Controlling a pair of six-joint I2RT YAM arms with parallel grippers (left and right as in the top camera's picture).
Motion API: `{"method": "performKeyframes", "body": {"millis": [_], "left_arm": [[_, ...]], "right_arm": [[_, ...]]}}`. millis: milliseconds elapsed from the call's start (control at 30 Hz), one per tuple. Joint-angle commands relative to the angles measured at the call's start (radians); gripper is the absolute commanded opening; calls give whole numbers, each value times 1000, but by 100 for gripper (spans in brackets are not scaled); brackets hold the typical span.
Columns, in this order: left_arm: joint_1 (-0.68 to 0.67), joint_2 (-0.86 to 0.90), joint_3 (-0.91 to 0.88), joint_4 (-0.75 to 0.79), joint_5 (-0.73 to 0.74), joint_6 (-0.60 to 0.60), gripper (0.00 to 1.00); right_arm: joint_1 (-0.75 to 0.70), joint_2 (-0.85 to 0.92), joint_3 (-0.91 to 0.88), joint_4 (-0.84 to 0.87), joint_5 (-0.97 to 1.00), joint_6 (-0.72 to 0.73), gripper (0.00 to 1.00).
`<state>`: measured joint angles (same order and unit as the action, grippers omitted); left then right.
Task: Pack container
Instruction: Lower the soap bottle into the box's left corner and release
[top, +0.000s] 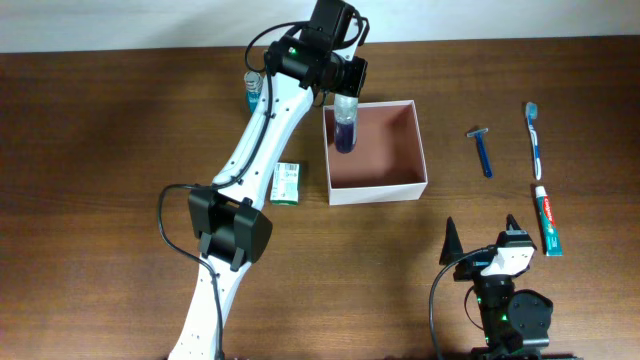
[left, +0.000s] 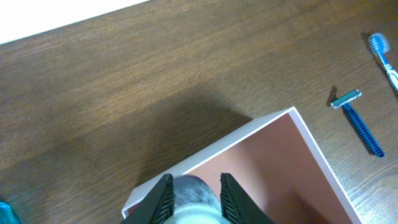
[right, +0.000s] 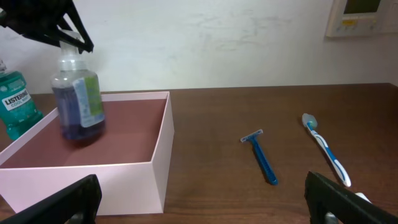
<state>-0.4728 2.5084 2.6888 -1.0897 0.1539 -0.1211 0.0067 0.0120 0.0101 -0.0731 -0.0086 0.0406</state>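
Left gripper (left: 196, 200) jaws clamped on neck of clear bottle (right: 78, 102) w/ purple liquid, hanging it inside container (top: 385, 155) by its far left corner; can't tell if the base touches the floor. Container sits mid-table. Right gripper (top: 481, 238) is raised near the table edge, jaws wide apart, holding nothing. Razor (top: 483, 152), toothbrush (top: 535, 140) & toothpaste (top: 547, 220) lie right of container. Risks: release too high, bottle tips & rolls; drift left, it clips the thin wall & shoves the light box; neck-only grip may let it swing
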Motion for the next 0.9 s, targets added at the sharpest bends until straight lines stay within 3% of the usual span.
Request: {"method": "performKeyframes", "body": {"millis": [0, 100, 600, 700, 867], "left_arm": [[0, -13, 12, -3, -17, -5, 27], [0, -12, 12, -11, -19, -5, 31], [0, -12, 12, -60, -20, -5, 32], [0, -12, 12, -64, -20, -5, 40], [0, -12, 12, -81, -24, -5, 41]], "right_arm": [[-8, -8, -5, -5, -10, -7, 99], [-8, -8, -5, -5, -10, -7, 98], [-8, -8, -5, -5, -9, -7, 99], [-8, -8, -5, -5, -9, -7, 99], [-8, -8, -5, -5, -10, -7, 99]]}}
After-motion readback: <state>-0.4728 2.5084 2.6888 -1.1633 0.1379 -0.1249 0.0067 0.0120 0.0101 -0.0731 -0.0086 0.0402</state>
